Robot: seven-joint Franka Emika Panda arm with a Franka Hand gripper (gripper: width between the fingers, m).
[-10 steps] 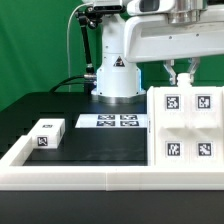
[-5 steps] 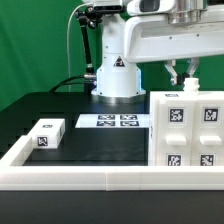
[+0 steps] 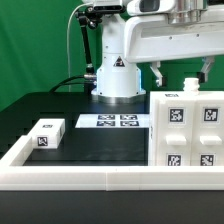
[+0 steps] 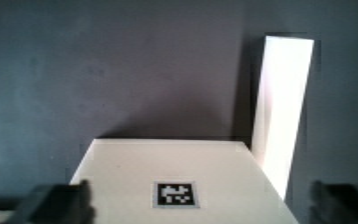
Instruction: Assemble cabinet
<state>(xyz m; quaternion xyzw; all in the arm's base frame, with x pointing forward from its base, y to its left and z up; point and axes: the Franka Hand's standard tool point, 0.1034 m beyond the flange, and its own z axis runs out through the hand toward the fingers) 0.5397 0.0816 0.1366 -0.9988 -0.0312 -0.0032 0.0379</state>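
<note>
The cabinet's big white box (image 3: 185, 130) stands at the exterior view's right, with several square tags on its front. A short white nub (image 3: 189, 86) sticks up from its top edge. My gripper (image 3: 185, 72) hangs just behind that nub, open, with one finger on each side and nothing between them. In the wrist view the open gripper (image 4: 197, 205) frames the box's white top face (image 4: 158, 165) and one tag (image 4: 176, 193). A narrow white panel (image 4: 288, 110) runs beside that face. A smaller tagged white block (image 3: 45, 133) lies apart at the left.
The marker board (image 3: 120, 121) lies flat behind the parts, before the robot's base (image 3: 115, 75). A long white rail (image 3: 90, 176) edges the black table in front, with a side arm running back at the left (image 3: 15, 150).
The jaws were shut just above the box's top edge and now stand wide open. Before that, the box shifted lower and rightward in the exterior view. The small block has not moved.
</note>
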